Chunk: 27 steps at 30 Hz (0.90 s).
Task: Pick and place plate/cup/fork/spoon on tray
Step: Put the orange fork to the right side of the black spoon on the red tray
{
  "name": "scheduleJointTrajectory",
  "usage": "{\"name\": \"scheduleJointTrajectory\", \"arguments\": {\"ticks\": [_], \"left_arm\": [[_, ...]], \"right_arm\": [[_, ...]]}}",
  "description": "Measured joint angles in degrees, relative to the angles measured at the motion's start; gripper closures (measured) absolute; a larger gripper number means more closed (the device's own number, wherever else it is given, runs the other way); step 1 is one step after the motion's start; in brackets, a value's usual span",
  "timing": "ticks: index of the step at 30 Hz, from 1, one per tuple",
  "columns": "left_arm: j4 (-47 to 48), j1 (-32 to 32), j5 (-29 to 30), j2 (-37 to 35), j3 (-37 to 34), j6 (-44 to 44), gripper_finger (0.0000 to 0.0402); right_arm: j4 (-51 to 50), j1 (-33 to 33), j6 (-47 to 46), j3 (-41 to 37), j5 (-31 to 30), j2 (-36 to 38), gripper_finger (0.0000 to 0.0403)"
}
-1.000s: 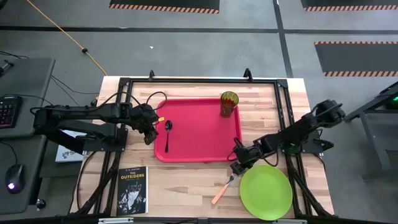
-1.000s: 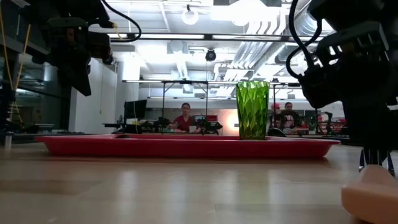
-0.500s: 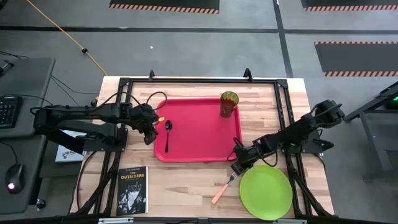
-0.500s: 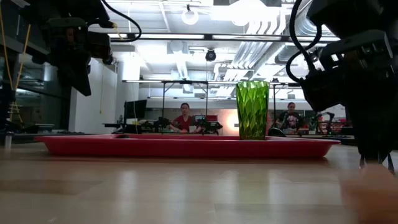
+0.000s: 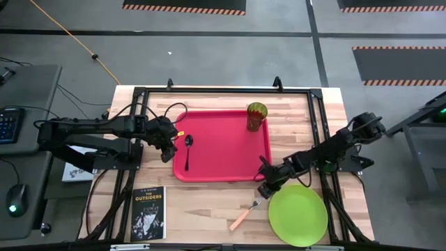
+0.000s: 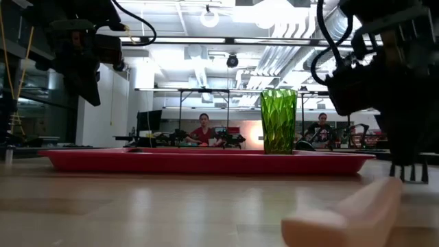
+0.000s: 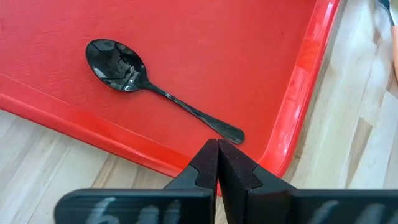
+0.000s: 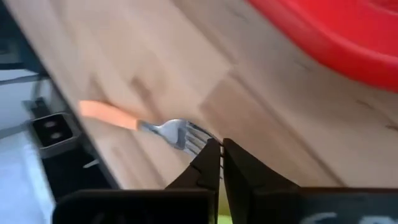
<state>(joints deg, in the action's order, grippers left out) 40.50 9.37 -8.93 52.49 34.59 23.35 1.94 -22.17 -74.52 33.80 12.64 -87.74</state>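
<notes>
The red tray lies mid-table. On it the green cup stands upright at the far right corner, and the dark spoon lies flat near the left rim. The orange-handled fork lies on the wood in front of the tray. Beside it on the right, the lime-green plate lies flat. My right gripper is down at the fork's tine end, shut. My left gripper hangs shut above the tray's left rim, beside the spoon, holding nothing. My right gripper has its fingertips closed on the tips of the fork's tines, coming down at a slant from the table's far right. The fingers hide how much of the tines lies between them. The fork lies on the table, its orange handle pointing away toward the near left.
A black book lies at the table's near left corner. A dark metal frame runs around the tabletop. Bare wood shows between the tray's near rim and the table's near edge.
My right gripper has shut at the fork's tines. The fork has turned on the table: its handle end has swung toward the table's left edge, while the tine end has stayed by the fingertips.
</notes>
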Motion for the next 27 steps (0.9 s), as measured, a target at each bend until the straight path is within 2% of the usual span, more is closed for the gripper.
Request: {"name": "scheduleJointTrajectory", "arguments": {"ticks": [11,22,25,27], "left_arm": [[0.08,0.0,0.03,0.0,0.0,0.02,0.0402],[0.42,0.0,-1.19,0.0,0.14,0.63,0.0401],[4.06,-0.02,-4.62,0.03,3.3,0.58,0.0401],[7.07,-0.04,-5.4,0.0,6.56,0.11,0.0402]], "right_arm": [[13.41,0.5,1.43,1.2,0.92,0.04,0.0403],[13.39,7.51,12.44,9.55,1.11,0.11,0.0403],[11.03,10.2,15.82,13.26,1.32,0.11,0.0403],[5.28,12.2,19.66,17.68,1.68,0.11,0.0403]]}}
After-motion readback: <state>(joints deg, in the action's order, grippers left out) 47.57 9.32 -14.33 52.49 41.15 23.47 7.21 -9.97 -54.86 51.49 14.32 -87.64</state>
